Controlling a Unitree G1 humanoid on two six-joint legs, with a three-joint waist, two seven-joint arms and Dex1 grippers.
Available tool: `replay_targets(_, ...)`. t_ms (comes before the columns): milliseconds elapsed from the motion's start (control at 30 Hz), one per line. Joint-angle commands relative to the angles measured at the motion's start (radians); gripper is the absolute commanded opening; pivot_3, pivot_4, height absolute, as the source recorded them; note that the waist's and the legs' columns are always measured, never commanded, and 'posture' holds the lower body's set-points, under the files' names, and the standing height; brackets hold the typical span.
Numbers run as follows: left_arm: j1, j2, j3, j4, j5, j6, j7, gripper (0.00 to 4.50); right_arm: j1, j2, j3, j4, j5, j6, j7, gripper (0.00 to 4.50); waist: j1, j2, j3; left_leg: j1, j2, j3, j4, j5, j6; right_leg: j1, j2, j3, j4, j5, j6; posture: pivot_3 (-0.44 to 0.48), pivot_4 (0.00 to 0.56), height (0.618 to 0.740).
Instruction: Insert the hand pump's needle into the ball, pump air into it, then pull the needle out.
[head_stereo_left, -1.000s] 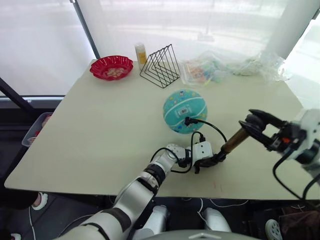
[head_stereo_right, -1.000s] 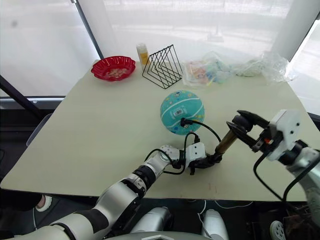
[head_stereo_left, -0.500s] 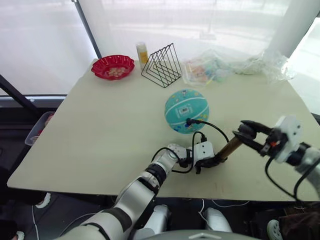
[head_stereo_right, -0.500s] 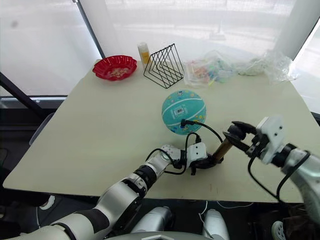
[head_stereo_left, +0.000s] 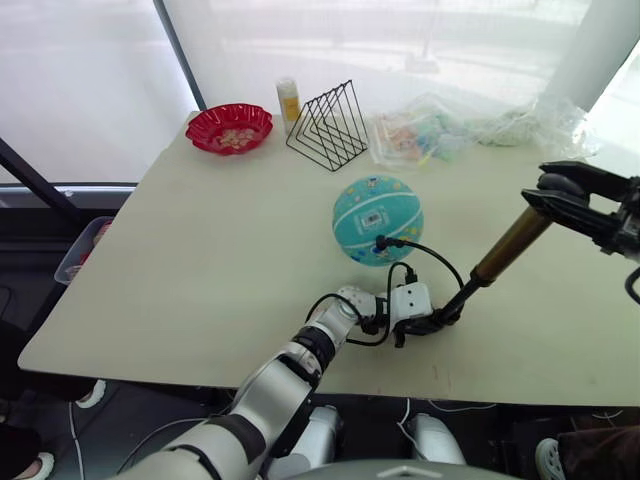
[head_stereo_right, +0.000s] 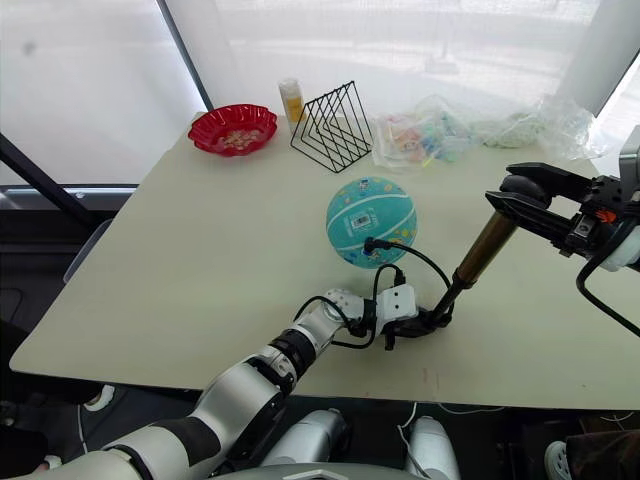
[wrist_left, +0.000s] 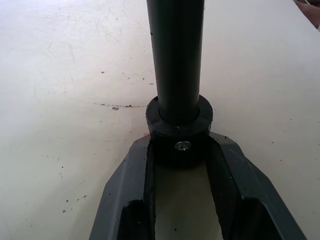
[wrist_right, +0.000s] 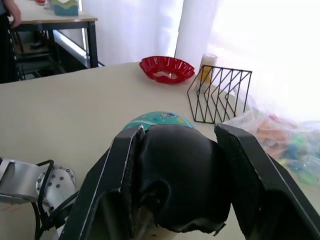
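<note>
A: Setting? Bright windows w/ white curtains behind; beige table (head_stereo_left: 200, 230) w/ red scalloped bowl (head_stereo_left: 229, 127), small yellow bottle (head_stereo_left: 288, 99), black wire rack (head_stereo_left: 327, 127) and clear plastic bags (head_stereo_left: 470, 130) along the far edge.

B: Ball?

A: Teal-blue ball (head_stereo_left: 377, 220), round, is seen mid-table, nearer the robot than the rack. The pump's black hose (head_stereo_left: 425, 258) is plugged into its near side; the needle itself can't be made out.

B: Pump?

A: Hand pump (head_stereo_left: 480, 280) is tilted, base end down on the table just right of the ball, bronze barrel rising toward the right. Base cap is clamped by the left gripper (wrist_left: 180, 160), fingers closed against it on both sides. Rounded black knob at the top is gripped by the right gripper (wrist_right: 175, 165), fingers snug around it.
</note>
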Motion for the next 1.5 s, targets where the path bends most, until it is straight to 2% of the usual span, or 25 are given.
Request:
replay_targets(33,0.071,0.043,-0.067,0.136,0.095,0.088,0.012,1.07,0.044,0.026,-0.069,-0.069,-0.073,-0.065,0.002,1.90,0.002,-0.001,-0.001,-0.001,0.000,0.000,0.000,0.000,0.000,-0.001,0.000,0.000,0.000,0.000,0.000,0.000,0.150,0.740)
replay_targets(167,0.072,0.042,-0.066,0.134,0.094,0.088,0.013,1.07,0.171,0.152,0.131,-0.090,-0.252,-0.164,-0.009,1.90,-0.004,-0.012,-0.007,0.001,0.000,-0.001,0.000,0.000,0.000,0.000,0.001,0.000,0.000,0.000,0.000,0.000,0.150,0.740)
replay_targets(267,0.073,0.041,-0.066,0.133,0.092,0.090,0.017,1.07,0.256,0.263,0.308,-0.047,-0.404,-0.280,-0.004,1.90,-0.018,-0.016,-0.011,0.011,0.001,-0.001,-0.002,-0.001,0.000,0.009,0.002,0.001,0.000,0.000,0.001,0.000,0.150,0.740)
replay_targets(433,0.073,0.039,-0.065,0.133,0.091,0.093,0.020,1.07,0.305,0.334,0.442,0.036,-0.565,-0.412,0.016,1.90,-0.028,-0.012,-0.015,0.015,0.002,-0.001,-0.003,-0.001,-0.001,0.010,0.002,0.002,0.001,-0.001,0.001,0.000,0.150,0.740)
replay_targets(567,0.075,0.039,-0.064,0.132,0.091,0.092,0.024,1.07,0.300,0.373,0.499,0.056,-0.622,-0.466,-0.001,1.90,-0.027,-0.011,-0.018,0.015,0.002,-0.001,-0.003,-0.001,-0.001,0.010,0.003,0.002,0.001,0.000,0.001,0.000,0.150,0.740)
replay_targets(800,0.076,0.035,-0.064,0.133,0.090,0.092,0.026,1.07,0.216,0.311,0.392,-0.036,-0.526,-0.403,0.020,1.90,-0.025,-0.008,-0.016,0.014,0.001,0.000,-0.003,-0.001,-0.001,0.009,0.002,0.003,0.000,0.000,0.001,0.000,0.150,0.740)
replay_targets(933,0.076,0.033,-0.065,0.134,0.090,0.090,0.018,1.07,0.035,0.212,0.210,-0.097,-0.254,-0.289,-0.002,1.90,-0.025,0.001,-0.008,0.012,0.000,0.001,-0.002,-0.001,0.000,0.008,0.001,0.004,-0.001,0.000,0.001,0.000,0.150,0.740)
replay_targets(1133,0.074,0.030,-0.064,0.138,0.092,0.090,0.017,1.07,-0.094,0.053,0.043,-0.058,-0.090,-0.157,0.002,1.90,-0.021,0.002,-0.004,0.009,-0.001,0.000,-0.002,-0.001,0.001,0.006,0.000,0.003,-0.002,0.000,0.001,0.000,0.150,0.740)
replay_targets(1300,0.073,0.032,-0.065,0.140,0.094,0.090,0.017,1.07,-0.184,-0.028,-0.038,-0.016,0.011,-0.092,-0.017,1.90,-0.022,0.003,-0.002,0.009,-0.003,0.002,-0.002,-0.001,0.001,0.006,-0.002,0.004,-0.003,0.000,0.001,0.000,0.150,0.740)
replay_targets(1400,0.071,0.032,-0.065,0.141,0.095,0.089,0.017,1.07,-0.136,-0.013,-0.017,-0.039,-0.020,-0.075,-0.005,1.90,-0.021,0.004,-0.002,0.007,-0.003,0.002,-0.002,-0.001,0.001,0.004,-0.003,0.004,-0.003,0.000,0.001,0.000,0.150,0.740)
replay_targets(1500,0.071,0.031,-0.065,0.140,0.095,0.088,0.017,1.07,0.030,0.082,0.119,-0.076,-0.193,-0.147,0.018,1.90,-0.021,-0.003,-0.007,0.007,-0.002,0.001,-0.003,-0.002,0.002,0.005,-0.002,0.002,-0.005,0.000,0.001,0.000,0.150,0.740)
